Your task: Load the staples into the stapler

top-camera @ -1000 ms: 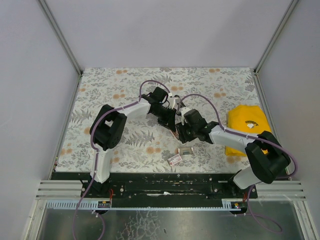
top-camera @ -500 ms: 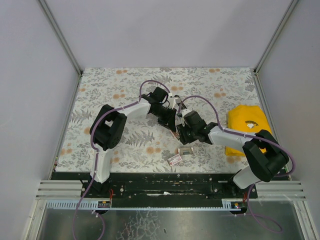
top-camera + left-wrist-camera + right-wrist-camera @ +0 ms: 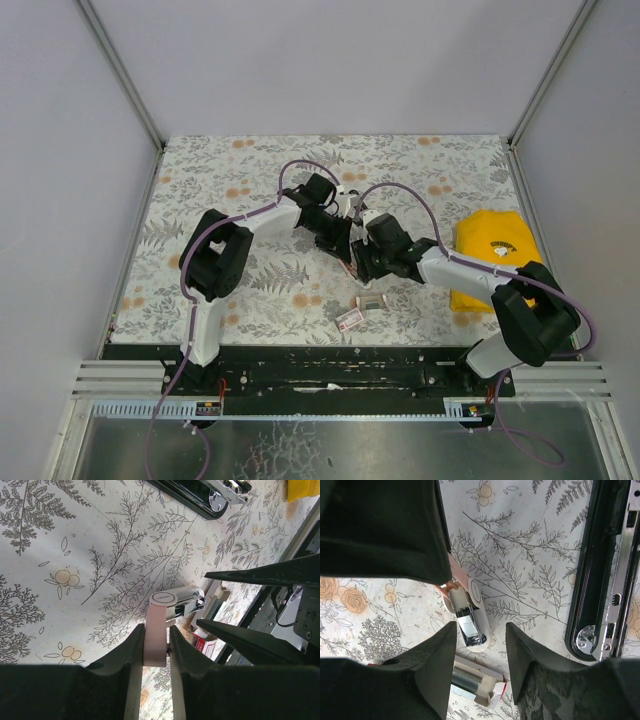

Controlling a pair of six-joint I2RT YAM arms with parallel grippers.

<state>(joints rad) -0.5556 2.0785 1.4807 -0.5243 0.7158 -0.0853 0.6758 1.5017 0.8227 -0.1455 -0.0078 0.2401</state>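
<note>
My left gripper (image 3: 156,630) (image 3: 341,242) is shut on a small pale-pink device (image 3: 161,625) (image 3: 479,597). It holds the device tilted above the table, and the open chrome channel (image 3: 468,622) shows a strip of staples inside. My right gripper (image 3: 480,628) (image 3: 361,262) is open, with one finger on each side of the device's free end and not touching it. The black stapler (image 3: 600,570) (image 3: 200,495) lies opened out on the table beyond it. An open staple box (image 3: 475,685) (image 3: 371,301) with staples lies just below the grippers.
A yellow cloth (image 3: 495,255) lies at the right edge of the floral table cover (image 3: 220,190). A red-and-white piece of packaging (image 3: 349,319) lies near the front edge. Both arms meet at mid-table, with cables looping above them.
My right gripper has edged slightly up and toward the left gripper. The left gripper and the pink device have stayed still.
</note>
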